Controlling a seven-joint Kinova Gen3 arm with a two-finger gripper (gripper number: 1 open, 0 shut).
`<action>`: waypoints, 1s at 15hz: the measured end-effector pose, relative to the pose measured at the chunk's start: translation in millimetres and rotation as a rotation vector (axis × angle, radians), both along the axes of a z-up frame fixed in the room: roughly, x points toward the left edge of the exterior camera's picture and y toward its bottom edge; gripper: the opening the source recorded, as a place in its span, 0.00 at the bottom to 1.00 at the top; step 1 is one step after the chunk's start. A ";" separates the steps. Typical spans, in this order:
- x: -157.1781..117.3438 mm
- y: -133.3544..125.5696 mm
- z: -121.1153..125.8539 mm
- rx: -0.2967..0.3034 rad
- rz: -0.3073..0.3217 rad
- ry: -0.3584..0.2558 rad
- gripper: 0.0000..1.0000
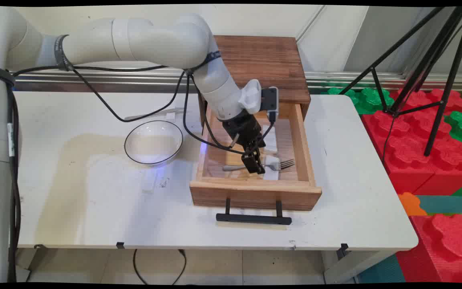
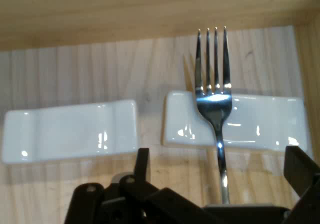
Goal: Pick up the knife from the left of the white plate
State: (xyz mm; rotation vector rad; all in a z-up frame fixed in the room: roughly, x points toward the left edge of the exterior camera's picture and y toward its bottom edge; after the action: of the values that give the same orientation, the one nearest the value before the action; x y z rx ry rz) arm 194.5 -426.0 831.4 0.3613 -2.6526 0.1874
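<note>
In the main view, the gripper (image 1: 255, 162) is down inside the open drawer (image 1: 303, 148), w/ its tip right at the handle of the fork (image 1: 273, 165), which lies crosswise, tines pointing to the pic's right, over a white rest (image 1: 272, 173) near the drawer front. A 2nd rest (image 1: 271, 142) sits further back, partly hidden by the hand. Whether the fingers touch the handle can't be told from here. A white bowl (image 1: 153, 142) stands on the table (image 1: 355, 192) just left of the drawer, nothing visible in it. As to progress: drawer is already pulled out, fork is not lifted, bowl holds nothing; no more can be judged. In the hand view, fork (image 2: 216, 98) runs up the middle-right, neck laid across the right-hand rest (image 2: 265, 126), tines reaching past it toward the drawer wall (image 2: 150, 8); the other rest (image 2: 70, 131) lies to the left, apart from the 1st by a narrow gap. Fingers stand apart, one fingertip (image 2: 143, 164) left of the handle, the other at the pic's right edge, so the handle lies between them, nearer the right one. Nothing is pinched yet, no contact w/ the fork visible.
</note>
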 end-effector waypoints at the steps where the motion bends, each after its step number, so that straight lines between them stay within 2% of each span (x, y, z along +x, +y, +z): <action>1: 0.8 0.0 2.1 -0.004 0.001 0.002 1.00; 4: 7.3 0.3 19.1 -0.032 0.014 0.018 1.00; 9: 25.1 7.3 62.1 -0.096 0.026 0.038 1.00; 15: 71.0 39.6 120.8 -0.126 0.129 0.067 1.00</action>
State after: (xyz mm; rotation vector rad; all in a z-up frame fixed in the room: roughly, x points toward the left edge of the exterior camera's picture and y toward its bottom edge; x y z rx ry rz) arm 265.6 -386.4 952.3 0.4884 -2.5383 0.3744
